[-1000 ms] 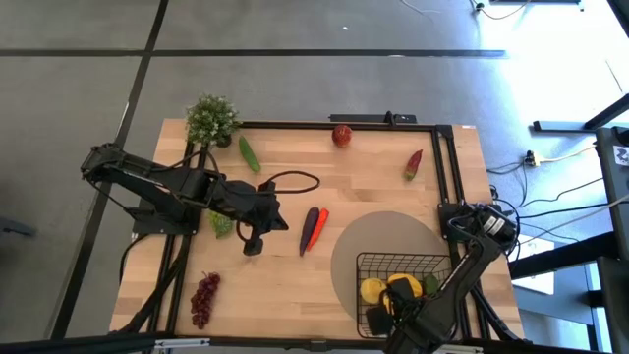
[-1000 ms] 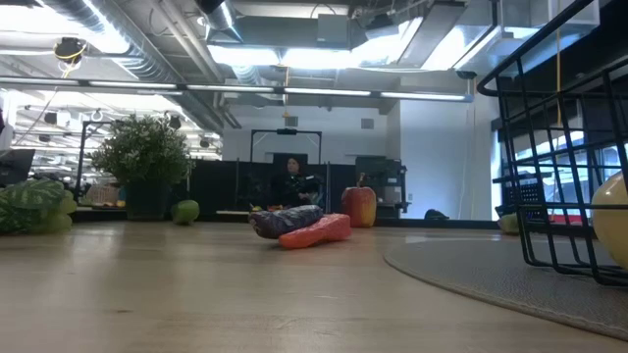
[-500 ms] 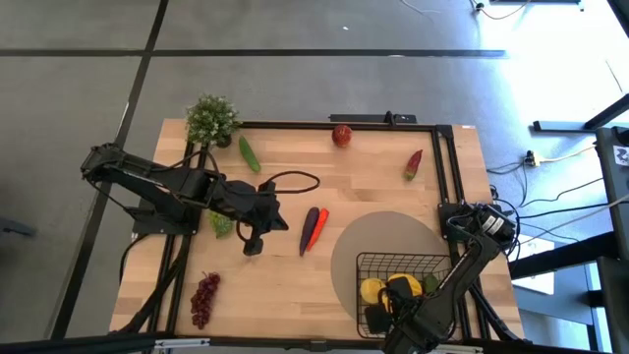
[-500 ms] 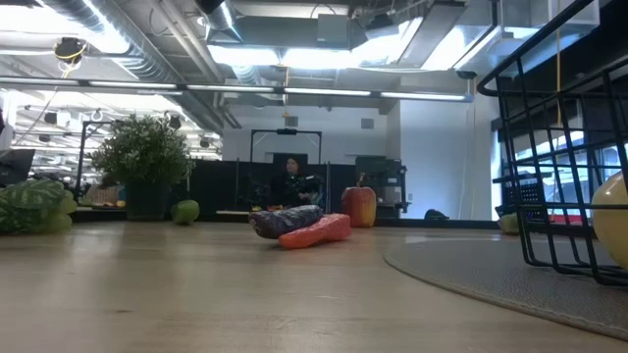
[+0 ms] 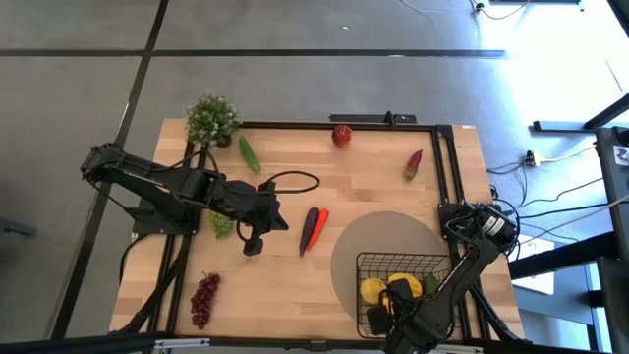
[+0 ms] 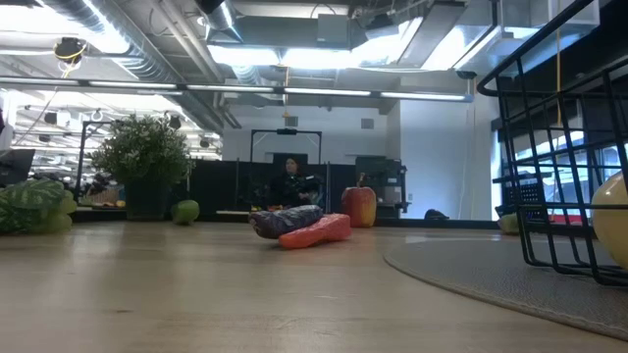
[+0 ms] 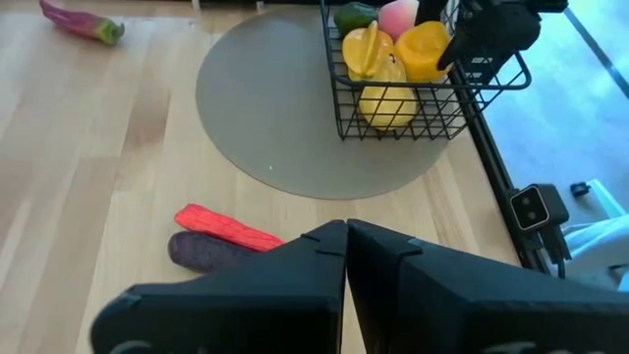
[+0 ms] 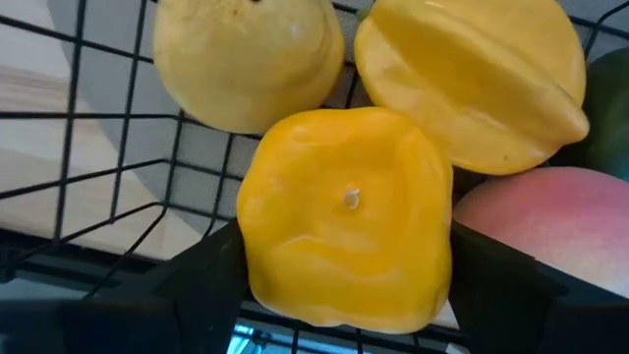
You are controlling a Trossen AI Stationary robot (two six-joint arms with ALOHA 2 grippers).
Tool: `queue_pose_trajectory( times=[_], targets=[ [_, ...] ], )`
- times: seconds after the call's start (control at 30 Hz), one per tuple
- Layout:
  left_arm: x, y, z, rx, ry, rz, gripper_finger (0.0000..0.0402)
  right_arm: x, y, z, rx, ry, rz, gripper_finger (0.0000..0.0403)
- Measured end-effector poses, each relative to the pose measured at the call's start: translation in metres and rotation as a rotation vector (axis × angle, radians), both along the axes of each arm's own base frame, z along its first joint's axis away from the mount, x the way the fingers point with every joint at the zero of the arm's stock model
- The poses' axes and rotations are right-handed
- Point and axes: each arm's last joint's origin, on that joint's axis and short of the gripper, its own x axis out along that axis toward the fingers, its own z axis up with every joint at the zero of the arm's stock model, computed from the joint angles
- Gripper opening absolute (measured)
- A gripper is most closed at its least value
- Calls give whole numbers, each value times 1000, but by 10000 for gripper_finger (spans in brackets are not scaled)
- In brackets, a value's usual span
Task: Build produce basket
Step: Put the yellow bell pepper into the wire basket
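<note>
The right pincer [image 8: 344, 285] grips the yellow pepper [image 8: 344, 231] inside the basket [image 5: 393, 265]; the left pincer [image 7: 346, 241] is clenched, empty.

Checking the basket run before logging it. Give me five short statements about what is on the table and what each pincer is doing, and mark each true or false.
1. The right pincer has the yellow pepper between its fingers inside the basket. True.
2. The left pincer is open. False: its fingers are shut together, holding nothing.
3. The purple grapes lie in the basket. False: they lie on the bare table, near the left front corner.
4. The red apple sits near the table's far edge. True.
5. The basket stands on the round grey mat. True.
</note>
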Motion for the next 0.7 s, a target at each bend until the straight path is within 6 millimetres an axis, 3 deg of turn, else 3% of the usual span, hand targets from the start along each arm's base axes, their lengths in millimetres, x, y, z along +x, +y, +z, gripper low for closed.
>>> queue_pose_trajectory(
  times=[0.5,0.7],
  targets=[
    [0,0,0,0,0,0,0,0,-1,0,-10,6,-1,299],
    [0,0,0,0,0,0,0,-2,-3,0,-32,24,1,353]
  ],
)
